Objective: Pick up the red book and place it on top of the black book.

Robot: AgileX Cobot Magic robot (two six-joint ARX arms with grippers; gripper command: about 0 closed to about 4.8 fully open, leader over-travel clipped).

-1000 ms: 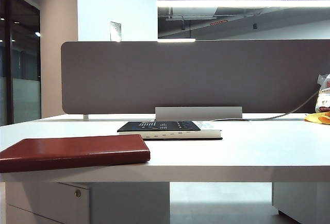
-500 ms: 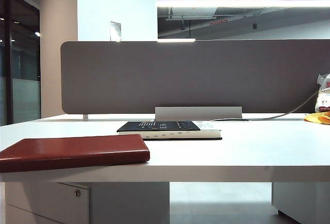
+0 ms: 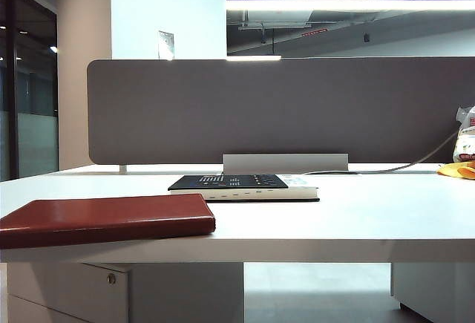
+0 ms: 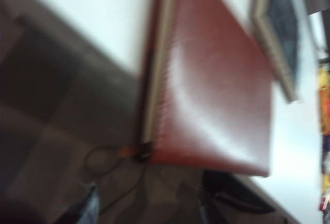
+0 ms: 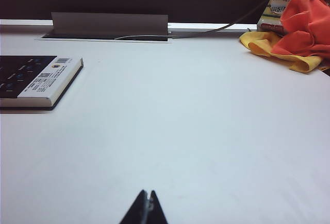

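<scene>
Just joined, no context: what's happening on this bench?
Nothing is held yet. The red book lies flat at the table's front left edge, apart from the black book behind it. The left gripper, fingers apart, hovers near the red book's corner. The right gripper is shut, low over bare table.

A ceiling strip light (image 3: 349, 4) brightens the sharp exterior view, the left wrist view is heavily smeared with glare on the red book (image 4: 211, 80) (edges indistinct), and the right wrist view is evenly lit and clear.
</scene>
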